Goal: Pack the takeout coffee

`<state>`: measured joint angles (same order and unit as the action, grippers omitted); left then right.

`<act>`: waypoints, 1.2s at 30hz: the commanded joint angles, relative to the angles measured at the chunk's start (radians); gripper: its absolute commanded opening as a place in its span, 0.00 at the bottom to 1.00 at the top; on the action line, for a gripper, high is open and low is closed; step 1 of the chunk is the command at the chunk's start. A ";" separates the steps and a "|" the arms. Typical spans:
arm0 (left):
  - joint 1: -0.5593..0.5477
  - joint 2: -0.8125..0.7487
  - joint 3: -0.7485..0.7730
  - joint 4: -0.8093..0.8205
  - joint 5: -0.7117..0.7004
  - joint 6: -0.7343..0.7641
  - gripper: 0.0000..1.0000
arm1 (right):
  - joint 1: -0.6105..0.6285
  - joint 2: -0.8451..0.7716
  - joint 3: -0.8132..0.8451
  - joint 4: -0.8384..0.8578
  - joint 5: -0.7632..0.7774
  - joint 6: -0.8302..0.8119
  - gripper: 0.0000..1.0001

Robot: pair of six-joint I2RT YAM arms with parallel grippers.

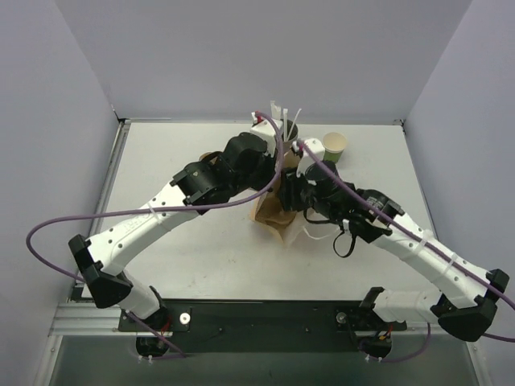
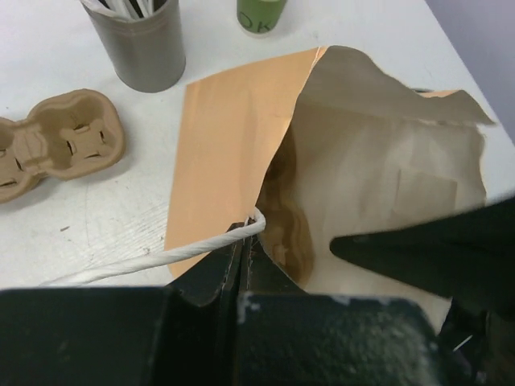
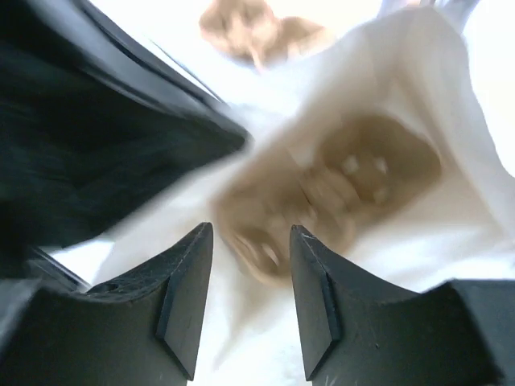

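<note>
Under everything, a white table (image 1: 185, 265). For the left arm (image 1: 153, 213): starts at the near-left base, runs long and low toward the middle, folds at the elbow, then tips its black wrist down over the bag. For the right arm (image 1: 418, 245): starts at the near-right base, stretches up and leftward to the middle, bends, and noses its wrist down at the same bag from the opposite side, close beside the left wrist. Between the two wrists, a brown paper bag (image 2: 233, 137) with a gaping mouth and a blurred brown shape (image 3: 338, 185) inside, possibly a cup tray. For the left gripper (image 2: 244, 241): clamps fully together on the bag's white cord handle (image 2: 161, 257) at the rim of the mouth. For the right gripper (image 3: 251, 233): holds its fingers (image 3: 185, 297) parted around nothing, aimed into the open mouth above that brown shape. Left of the bag, flat on the table, a pulp carrier (image 2: 56, 141). Beyond the bag, upright, a grey holder (image 2: 145, 48) with straws (image 2: 129, 6). Right of the holder in the top view, a lidless green cup (image 1: 335, 145) with a cream inside. At the top edge of the left wrist view, beside the holder, a green cup bottom (image 2: 261, 14), cropped too low to tell lid from no lid. Cannot place the coffee from any of the three views.
</note>
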<state>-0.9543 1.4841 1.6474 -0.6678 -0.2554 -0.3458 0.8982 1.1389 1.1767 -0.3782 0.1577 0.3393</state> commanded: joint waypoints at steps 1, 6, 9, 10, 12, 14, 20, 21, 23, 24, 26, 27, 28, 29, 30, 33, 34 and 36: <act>0.006 0.106 0.244 -0.200 -0.126 -0.163 0.00 | 0.004 0.053 0.311 -0.192 0.105 0.061 0.39; 0.070 0.281 0.604 -0.482 -0.047 -0.339 0.00 | -0.001 0.059 0.544 -0.349 0.284 0.145 0.42; 0.084 0.321 0.637 -0.546 -0.035 -0.373 0.00 | -0.013 0.087 0.625 -0.474 0.391 0.187 0.43; 0.095 0.321 0.620 -0.540 -0.006 -0.389 0.00 | -0.019 0.093 0.626 -0.488 0.399 0.193 0.43; 0.121 0.302 0.565 -0.507 0.053 -0.436 0.00 | -0.044 0.104 0.652 -0.543 0.395 0.217 0.44; 0.147 0.292 0.517 -0.484 0.059 -0.484 0.00 | -0.048 0.090 0.658 -0.551 0.401 0.219 0.45; 0.206 0.338 0.658 -0.628 0.061 -0.631 0.00 | -0.185 0.123 0.630 -0.571 0.183 0.236 0.50; 0.215 0.332 0.634 -0.628 0.070 -0.647 0.00 | -0.188 0.137 0.629 -0.574 0.157 0.233 0.51; 0.233 0.306 0.519 -0.589 0.100 -0.657 0.00 | -0.191 0.186 0.621 -0.596 0.105 0.247 0.51; 0.235 0.298 0.485 -0.573 0.123 -0.665 0.00 | -0.191 0.199 0.612 -0.596 0.095 0.253 0.51; 0.235 0.266 0.421 -0.526 0.125 -0.679 0.00 | -0.189 0.228 0.588 -0.576 0.074 0.259 0.50; 0.236 0.257 0.357 -0.501 0.145 -0.691 0.00 | -0.189 0.235 0.586 -0.567 0.069 0.259 0.50; 0.235 0.246 0.329 -0.466 0.148 -0.696 0.00 | -0.185 0.254 0.589 -0.564 0.075 0.259 0.49; 0.235 0.234 0.310 -0.455 0.147 -0.702 0.00 | -0.179 0.262 0.598 -0.564 0.089 0.250 0.48; 0.236 0.231 0.287 -0.446 0.148 -0.702 0.00 | -0.167 0.268 0.597 -0.564 0.118 0.244 0.48; 0.233 0.226 0.278 -0.434 0.145 -0.700 0.00 | -0.157 0.301 0.591 -0.565 0.126 0.230 0.48; 0.235 0.225 0.276 -0.431 0.146 -0.699 0.00 | -0.147 0.306 0.584 -0.556 0.140 0.228 0.48; 0.233 0.220 0.269 -0.428 0.143 -0.697 0.00 | -0.136 0.308 0.577 -0.550 0.135 0.228 0.48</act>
<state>-0.7189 1.7466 1.9266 -1.1389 -0.1394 -1.0100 0.7353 1.4532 1.7638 -0.9306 0.2695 0.5762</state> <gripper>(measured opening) 0.025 0.480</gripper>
